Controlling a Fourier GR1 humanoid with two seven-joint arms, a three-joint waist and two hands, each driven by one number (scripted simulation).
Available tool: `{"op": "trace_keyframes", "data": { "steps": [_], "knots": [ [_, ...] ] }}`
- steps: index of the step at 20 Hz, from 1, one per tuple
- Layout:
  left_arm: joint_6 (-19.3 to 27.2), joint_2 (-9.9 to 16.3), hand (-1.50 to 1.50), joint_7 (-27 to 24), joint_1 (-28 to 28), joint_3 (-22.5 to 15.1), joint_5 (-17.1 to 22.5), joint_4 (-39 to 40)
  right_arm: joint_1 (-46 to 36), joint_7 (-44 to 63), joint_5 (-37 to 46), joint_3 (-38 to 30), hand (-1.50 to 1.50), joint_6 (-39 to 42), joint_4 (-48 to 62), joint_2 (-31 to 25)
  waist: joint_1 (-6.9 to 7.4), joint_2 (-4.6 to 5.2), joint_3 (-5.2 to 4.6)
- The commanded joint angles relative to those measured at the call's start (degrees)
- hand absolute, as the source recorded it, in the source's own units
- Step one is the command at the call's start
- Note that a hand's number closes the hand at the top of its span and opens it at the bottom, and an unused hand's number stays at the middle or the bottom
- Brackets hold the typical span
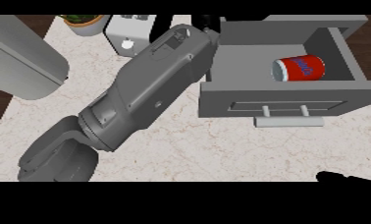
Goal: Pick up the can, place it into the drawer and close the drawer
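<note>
A red can (299,68) with a silver end lies on its side inside the open grey drawer (279,101), toward the drawer's right half. My left forearm stretches from the lower left up to the drawer's left wall. Only a small black part of my left hand (208,22) shows past the wrist, at the drawer's back left corner, apart from the can. A black sliver of my right hand (339,177) shows at the lower right edge, well in front of the drawer. Nothing is seen held in either hand.
The drawer's front panel carries a bar handle (288,120) that juts out over the pale marble counter. A white appliance (129,34) and a potted plant (83,22) stand at the back left. A large grey rounded body (29,68) fills the left edge.
</note>
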Motion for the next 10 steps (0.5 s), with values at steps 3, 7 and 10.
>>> {"op": "trace_keyframes", "data": {
  "steps": [3, 7, 10],
  "knots": [
    [-1.58, 3.63, -1.5, 5.1, -2.9, 1.39, -1.0, 0.47, -7.62, -4.17, 14.91, 7.66, -1.5, -7.46, 10.91, -0.13, 1.27, -0.36, 0.01],
    [-1.02, 3.4, -1.5, 4.42, 0.59, 0.47, -2.62, -0.91, -13.06, -3.3, 25.45, 15.36, -1.5, -11.55, 18.25, 0.06, 1.99, -0.43, -0.05],
    [3.14, 2.22, -1.5, 6.23, -0.58, 0.57, -3.44, -4.08, -16.71, -6.91, 27.13, 14.35, -1.5, -13.76, 28.81, -2.01, 2.32, -0.64, 0.0]
  ]
}}
